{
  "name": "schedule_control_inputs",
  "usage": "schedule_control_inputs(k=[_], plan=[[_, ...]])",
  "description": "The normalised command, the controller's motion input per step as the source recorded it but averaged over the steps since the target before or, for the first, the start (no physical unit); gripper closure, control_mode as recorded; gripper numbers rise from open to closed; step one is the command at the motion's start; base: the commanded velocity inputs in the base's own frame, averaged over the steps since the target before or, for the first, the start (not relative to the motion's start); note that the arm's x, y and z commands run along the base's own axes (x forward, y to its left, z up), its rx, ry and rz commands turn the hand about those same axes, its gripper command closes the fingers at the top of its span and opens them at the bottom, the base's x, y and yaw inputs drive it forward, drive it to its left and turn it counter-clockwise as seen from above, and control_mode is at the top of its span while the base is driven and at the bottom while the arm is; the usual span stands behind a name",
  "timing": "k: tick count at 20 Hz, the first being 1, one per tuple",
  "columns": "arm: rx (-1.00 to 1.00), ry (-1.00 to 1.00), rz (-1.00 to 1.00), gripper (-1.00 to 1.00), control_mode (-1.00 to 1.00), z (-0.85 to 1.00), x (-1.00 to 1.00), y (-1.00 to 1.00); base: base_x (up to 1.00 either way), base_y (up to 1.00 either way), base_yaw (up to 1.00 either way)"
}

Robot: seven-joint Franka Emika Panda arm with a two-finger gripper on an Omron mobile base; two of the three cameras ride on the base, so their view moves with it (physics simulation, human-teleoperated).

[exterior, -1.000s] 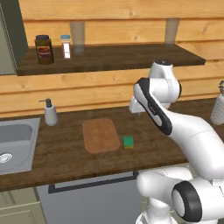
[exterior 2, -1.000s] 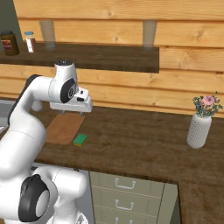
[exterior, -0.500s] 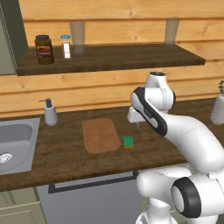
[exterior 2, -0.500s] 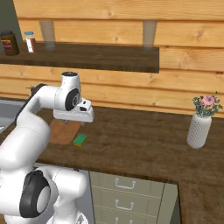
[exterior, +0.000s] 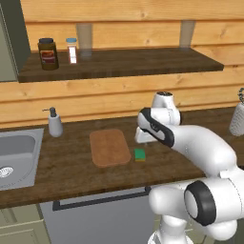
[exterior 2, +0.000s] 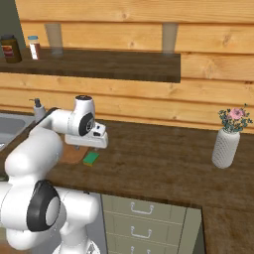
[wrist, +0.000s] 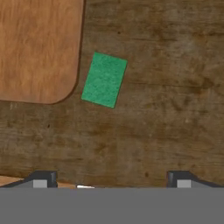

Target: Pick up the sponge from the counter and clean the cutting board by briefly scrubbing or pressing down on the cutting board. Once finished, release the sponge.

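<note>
Inspector: Position of small green rectangular sponge (wrist: 104,79)?
Assessor: On dark wood-grain counter (wrist: 175,109), just beside light reddish-brown wooden cutting board (wrist: 37,48). Gripper (wrist: 111,180) spread wide above, off-centre; a descent without centring risks one finger clipping or shoving the sponge

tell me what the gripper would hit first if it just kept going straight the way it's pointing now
Most likely bare counter. The gripper, open, points down at the dark wood beside the sponge, which lies off the centre of its line near the cutting board corner. Depth is hard to judge, so the sponge's edge can't be ruled out.
</note>
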Motion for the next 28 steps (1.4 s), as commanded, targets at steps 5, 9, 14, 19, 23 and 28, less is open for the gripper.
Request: schedule_control_inputs(k=[5, 9, 14, 19, 23, 28], plan=[[0.0, 0.0, 0.0, -1.0, -1.0, -0.23, 0.32, 0.22, 0.0, 0.0, 0.0], [0.0, 0.0, 0.0, -1.0, -1.0, -0.41, 0.44, 0.0, 0.0, 0.0, 0.0], [0.0, 0.0, -0.01, -1.0, -1.0, -0.26, 0.2, 0.03, 0.0, 0.0, 0.0], [0.0, 0.0, -0.01, -1.0, -1.0, -0.27, 0.12, 0.04, 0.0, 0.0, 0.0], [0.0, 0.0, -0.02, -1.0, -1.0, -0.27, 0.1, 0.03, 0.0, 0.0, 0.0], [0.0, 0.0, -0.03, -1.0, -1.0, -0.21, 0.13, 0.05, 0.0, 0.0, 0.0]])
